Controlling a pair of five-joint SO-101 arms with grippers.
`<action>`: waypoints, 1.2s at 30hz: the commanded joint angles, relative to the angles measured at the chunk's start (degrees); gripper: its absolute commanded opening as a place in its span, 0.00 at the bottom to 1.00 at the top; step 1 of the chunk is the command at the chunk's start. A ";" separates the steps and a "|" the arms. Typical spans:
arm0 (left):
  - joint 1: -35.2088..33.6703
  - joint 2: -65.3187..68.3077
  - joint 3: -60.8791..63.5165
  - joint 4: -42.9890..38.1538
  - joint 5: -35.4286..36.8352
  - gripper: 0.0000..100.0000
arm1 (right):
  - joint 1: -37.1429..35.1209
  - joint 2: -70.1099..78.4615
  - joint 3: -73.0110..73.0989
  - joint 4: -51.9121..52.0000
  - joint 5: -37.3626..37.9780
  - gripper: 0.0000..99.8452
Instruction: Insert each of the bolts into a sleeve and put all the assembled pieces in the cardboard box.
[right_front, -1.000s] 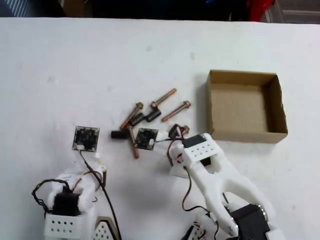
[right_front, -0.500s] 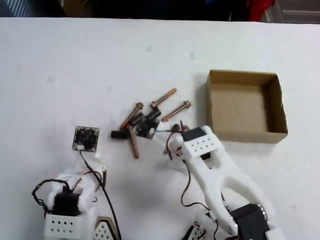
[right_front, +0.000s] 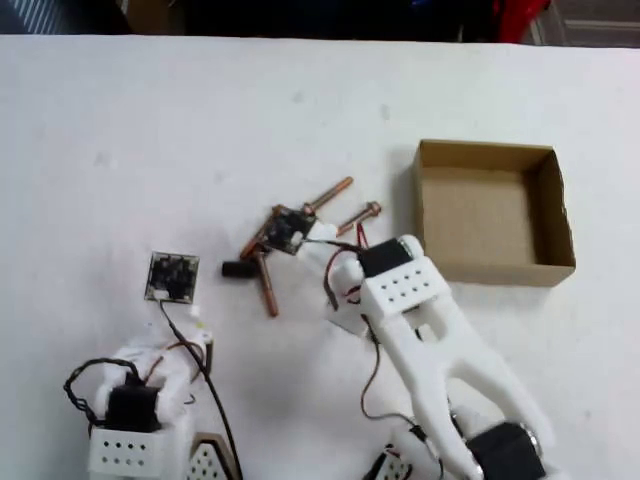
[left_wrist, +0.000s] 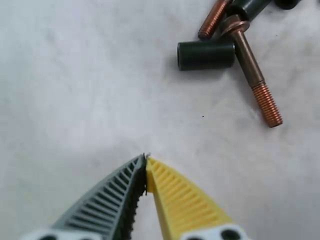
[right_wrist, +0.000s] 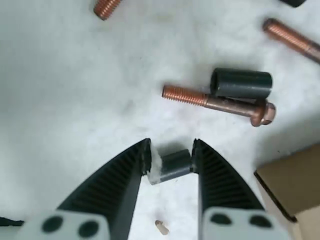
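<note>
Several copper bolts (right_front: 327, 195) and black sleeves (right_front: 236, 268) lie in a loose cluster at mid-table, left of the open cardboard box (right_front: 490, 210). My right gripper (right_wrist: 171, 145) hangs over the cluster's right side, shut on a short black sleeve (right_wrist: 172, 165) held between its two black fingers. Just beyond it lie a bolt (right_wrist: 215, 102) and another sleeve (right_wrist: 241, 83) side by side. My left gripper (left_wrist: 146, 159) is shut with nothing in it, low over bare table near the front left. A sleeve (left_wrist: 206, 55) and a bolt (left_wrist: 252, 75) lie ahead of it.
The left arm's base (right_front: 130, 420) sits at the front left corner, with cables trailing. The right arm (right_front: 440, 350) stretches from the front right across toward the cluster. The box corner (right_wrist: 295, 185) lies close beside the right gripper. The table's far half is bare.
The right arm has moved a little farther out over the bolt cluster. The left arm has stayed still.
</note>
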 joint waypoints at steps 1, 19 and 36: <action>0.40 -0.31 0.00 0.26 -0.26 0.02 | -0.57 -9.19 -2.55 3.47 -2.02 0.12; 0.40 -0.31 0.00 0.26 -0.26 0.02 | 0.04 -21.41 8.00 6.81 -10.46 0.12; 0.40 -0.31 0.00 0.26 -0.26 0.02 | 10.95 -6.81 10.02 2.15 -37.45 0.13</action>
